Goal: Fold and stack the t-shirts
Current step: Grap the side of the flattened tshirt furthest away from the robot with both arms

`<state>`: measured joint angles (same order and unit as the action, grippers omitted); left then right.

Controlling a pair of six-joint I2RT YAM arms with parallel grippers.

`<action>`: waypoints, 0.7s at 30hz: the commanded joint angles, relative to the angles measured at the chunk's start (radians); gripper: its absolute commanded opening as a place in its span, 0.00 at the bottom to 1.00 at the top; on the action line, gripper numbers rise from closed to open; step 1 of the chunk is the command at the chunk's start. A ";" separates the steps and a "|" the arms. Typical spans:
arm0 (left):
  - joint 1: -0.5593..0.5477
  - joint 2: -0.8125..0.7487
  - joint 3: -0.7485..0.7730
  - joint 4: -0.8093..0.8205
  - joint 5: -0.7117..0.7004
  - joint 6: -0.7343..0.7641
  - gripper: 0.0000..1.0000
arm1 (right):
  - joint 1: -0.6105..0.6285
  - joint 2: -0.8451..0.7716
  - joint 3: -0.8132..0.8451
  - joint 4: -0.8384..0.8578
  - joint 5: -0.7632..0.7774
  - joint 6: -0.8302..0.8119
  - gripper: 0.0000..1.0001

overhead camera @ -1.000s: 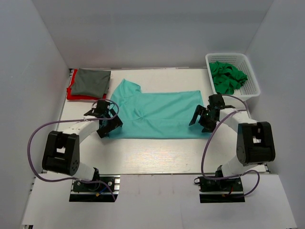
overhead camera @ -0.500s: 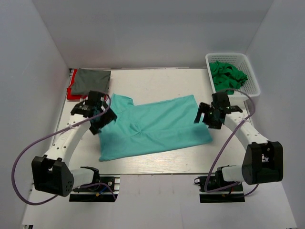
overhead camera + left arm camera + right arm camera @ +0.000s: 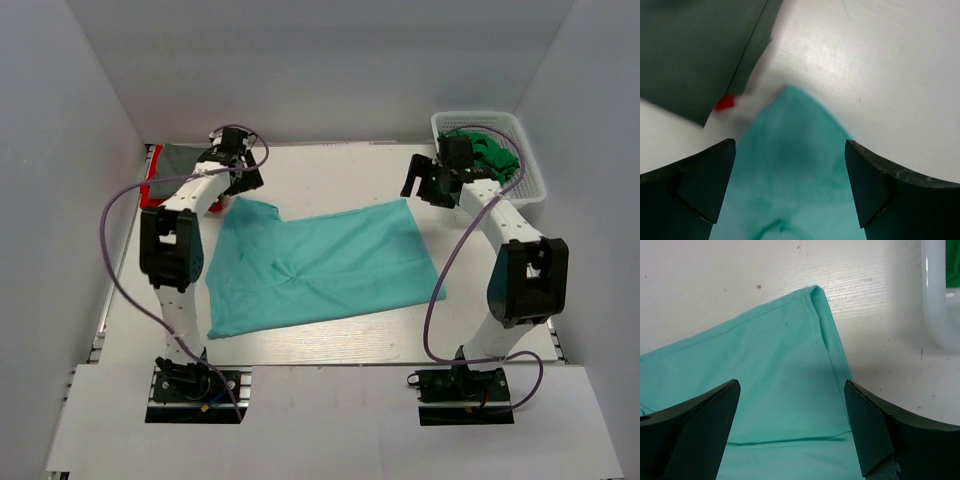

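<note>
1. Now, in the top external view, the light teal t-shirt (image 3: 320, 265) lies spread at the middle of the table (image 3: 330, 170), a little turned. The left gripper (image 3: 232, 165) hangs at 11 o'clock from it, just beside the dark grey t-shirt (image 3: 185, 160), which lies on the red t-shirt (image 3: 150, 192). The right gripper (image 3: 432, 182) hangs at 1 o'clock, near the white basket (image 3: 533, 190) that holds the green t-shirt (image 3: 485, 155).
2. In the left wrist view, the fingers (image 3: 695, 190) stand wide apart and hold nothing. A corner of the light teal t-shirt (image 3: 790, 160) points to 12 o'clock between them. The dark grey t-shirt (image 3: 695, 45) is at 10 o'clock, with a bit of red at its edge.
3. In the right wrist view, the fingers (image 3: 690, 430) are also wide and empty. A corner of the light teal t-shirt (image 3: 765, 370) lies between them, and the white basket (image 3: 935, 295) is at 2 o'clock.
</note>
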<state>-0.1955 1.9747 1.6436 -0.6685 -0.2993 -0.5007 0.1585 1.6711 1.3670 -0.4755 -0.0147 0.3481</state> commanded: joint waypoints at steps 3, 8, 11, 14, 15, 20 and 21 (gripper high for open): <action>0.002 0.211 0.269 -0.008 -0.114 0.079 1.00 | 0.006 0.071 0.107 -0.009 0.051 -0.027 0.90; 0.002 0.332 0.383 -0.017 -0.115 0.097 0.92 | 0.006 0.140 0.164 -0.037 0.059 -0.028 0.90; 0.002 0.345 0.360 -0.017 -0.093 0.076 0.85 | 0.006 0.170 0.194 -0.046 0.068 -0.028 0.90; 0.002 0.314 0.286 -0.006 -0.103 0.067 0.81 | 0.006 0.182 0.202 -0.049 0.071 -0.031 0.90; 0.002 0.305 0.263 0.007 -0.103 0.067 0.81 | 0.003 0.184 0.205 -0.045 0.073 -0.028 0.90; 0.002 0.292 0.186 0.052 -0.124 0.056 0.67 | 0.004 0.216 0.225 -0.046 0.072 -0.027 0.90; 0.002 0.293 0.196 0.052 -0.124 0.056 0.63 | 0.006 0.223 0.227 -0.046 0.074 -0.026 0.90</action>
<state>-0.1951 2.3104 1.8561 -0.6220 -0.3962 -0.4465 0.1596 1.8736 1.5440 -0.5240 0.0471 0.3317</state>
